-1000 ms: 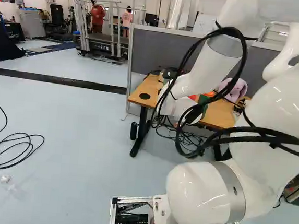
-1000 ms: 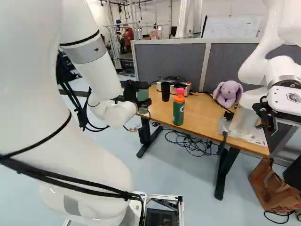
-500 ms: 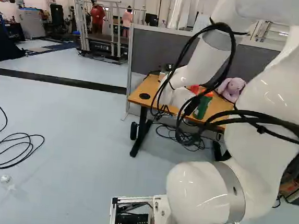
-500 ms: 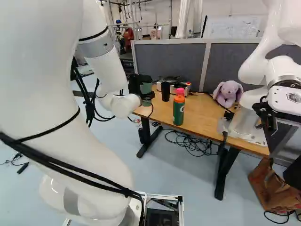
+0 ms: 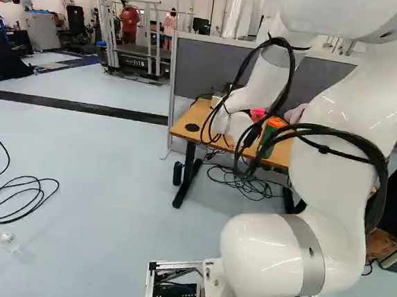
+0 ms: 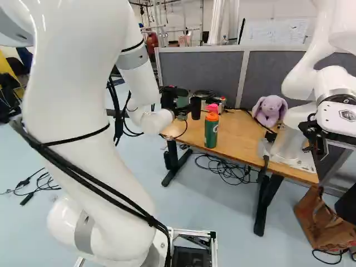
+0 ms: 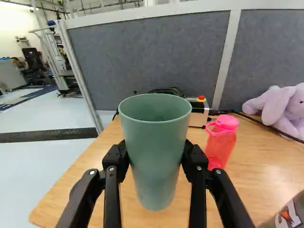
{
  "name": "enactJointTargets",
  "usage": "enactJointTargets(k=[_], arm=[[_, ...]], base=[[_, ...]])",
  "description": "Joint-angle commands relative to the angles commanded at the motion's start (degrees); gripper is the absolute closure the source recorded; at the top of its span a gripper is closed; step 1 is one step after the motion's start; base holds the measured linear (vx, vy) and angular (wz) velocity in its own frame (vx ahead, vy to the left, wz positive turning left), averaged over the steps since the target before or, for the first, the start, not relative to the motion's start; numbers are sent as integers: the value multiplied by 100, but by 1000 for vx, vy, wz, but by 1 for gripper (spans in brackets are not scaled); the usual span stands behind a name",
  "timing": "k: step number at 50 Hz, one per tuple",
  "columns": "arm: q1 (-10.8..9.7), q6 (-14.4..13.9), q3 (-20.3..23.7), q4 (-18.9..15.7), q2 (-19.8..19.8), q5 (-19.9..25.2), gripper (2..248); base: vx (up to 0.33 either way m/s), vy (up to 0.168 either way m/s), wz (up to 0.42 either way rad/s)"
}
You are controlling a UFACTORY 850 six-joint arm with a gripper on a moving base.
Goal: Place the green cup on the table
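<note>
Near the left end of the table [image 6: 245,136], my gripper [image 6: 173,100] shows in the right base view with the green cup [image 6: 182,102] partly hidden behind it. In the wrist view the gripper [image 7: 155,159] is shut on the green cup [image 7: 154,142], one finger pressing each side. The cup is upright, with its open rim up. Its base overlaps the wooden tabletop [image 7: 256,175] in that view; whether it touches the wood I cannot tell.
A black tumbler [image 6: 195,108], a green bottle with an orange lid [image 6: 211,131], a pink bottle [image 7: 222,145] and a purple plush [image 6: 270,110] stand on the table. Another robot [image 6: 290,130] is mounted at its right. A grey partition [image 7: 152,52] rises behind.
My arm has swung to the right in the right base view, carrying the green cup farther in over the table's left end. The base and the other table objects have stayed put.
</note>
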Motion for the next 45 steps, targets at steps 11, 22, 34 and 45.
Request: enactJointTargets(k=[11,22,34,45], arm=[[-13,0,-34,94,-174,114,123],[-14,0,-46,99,-329,120,123],[-14,0,-63,99,-503,120,123],[-14,0,-85,99,-664,153,123]], base=[[0,0,0],[0,0,0],[0,0,0],[0,0,0]])
